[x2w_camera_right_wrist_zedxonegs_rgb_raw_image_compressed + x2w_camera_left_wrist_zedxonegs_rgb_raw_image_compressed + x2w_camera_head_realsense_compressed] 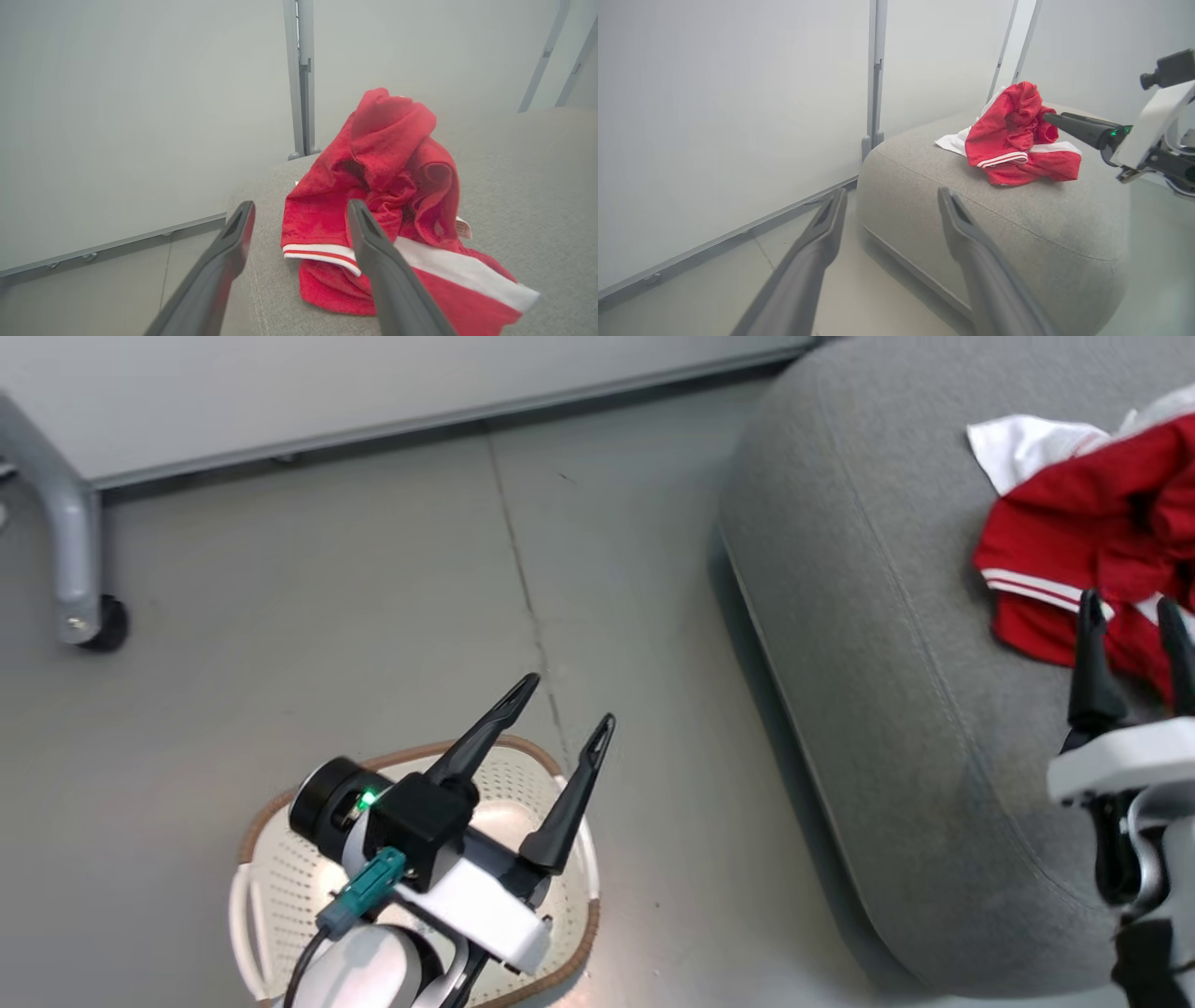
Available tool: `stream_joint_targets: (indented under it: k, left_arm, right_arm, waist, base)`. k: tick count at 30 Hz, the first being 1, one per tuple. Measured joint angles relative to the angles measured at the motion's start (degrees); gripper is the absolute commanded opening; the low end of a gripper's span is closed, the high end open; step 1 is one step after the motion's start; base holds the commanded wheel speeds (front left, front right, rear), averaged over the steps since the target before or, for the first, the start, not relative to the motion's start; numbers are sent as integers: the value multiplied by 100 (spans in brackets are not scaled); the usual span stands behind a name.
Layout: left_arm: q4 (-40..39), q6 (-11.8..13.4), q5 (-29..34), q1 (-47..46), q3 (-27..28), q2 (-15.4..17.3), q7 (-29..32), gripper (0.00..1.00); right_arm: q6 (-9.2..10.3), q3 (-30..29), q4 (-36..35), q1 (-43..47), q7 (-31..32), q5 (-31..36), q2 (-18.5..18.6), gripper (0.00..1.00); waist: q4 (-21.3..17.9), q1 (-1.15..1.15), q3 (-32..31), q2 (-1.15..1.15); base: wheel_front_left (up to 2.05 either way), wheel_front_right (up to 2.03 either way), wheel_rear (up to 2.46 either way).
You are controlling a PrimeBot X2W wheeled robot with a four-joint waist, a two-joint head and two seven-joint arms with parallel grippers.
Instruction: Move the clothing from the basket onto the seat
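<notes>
While I watch from far away, my right tool (300,205) has its two dark fingers spread wide, and nothing is pinched between them. It hangs low over the seat (537,186), with its tips pointing at the clothing (387,140). In the right wrist view one finger crosses in front of the red cloth, and I cannot tell if it touches it. The other finger is off to the side, over bare grey seat.

The clothing is a bright red, soft, crumpled heap. One part stands up in a bumpy peak. A thin white stripe runs along a red hem, and a wide white band lies along the low edge. A white flap pokes out at the far side. The heap lies on top of the seat, near its rounded edge, just past the tips of my right tool.

My left tool (569,700) is well apart from the clothing. Its fingers are spread wide too and hold nothing. It hangs above the basket (280,887), which is cream-white with little holes and a brown rim. The basket stands on the grey floor (327,616), beside the seat but not touching it.
</notes>
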State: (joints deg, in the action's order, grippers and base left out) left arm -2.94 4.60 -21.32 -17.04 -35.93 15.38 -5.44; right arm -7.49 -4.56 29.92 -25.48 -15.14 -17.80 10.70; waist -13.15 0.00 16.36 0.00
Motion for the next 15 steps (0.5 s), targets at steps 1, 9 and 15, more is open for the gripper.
stream_joint_targets:
  k: [1, 9, 15]
  left_arm:
    - [16, 44, -42, 74, 42, -4, -34, 100]
    - [124, 456, -316, 514, 533, 25, -425, 100]
    - [225, 678, -568, 750, 976, 47, -665, 100]
  right_arm:
    - [0, 44, -158, 138, -1, 3, -30, 100]
    - [0, 333, -1399, 964, 213, 179, -396, 100]
    - [0, 485, -2236, 1393, 597, 495, -595, 100]
  waist:
    - [70, 0, -61, 0]
    - [688, 0, -456, 0]
    - [1092, 0, -725, 0]
  base:
    - [0, 0, 0]
    - [0, 0, 0]
    - [0, 0, 0]
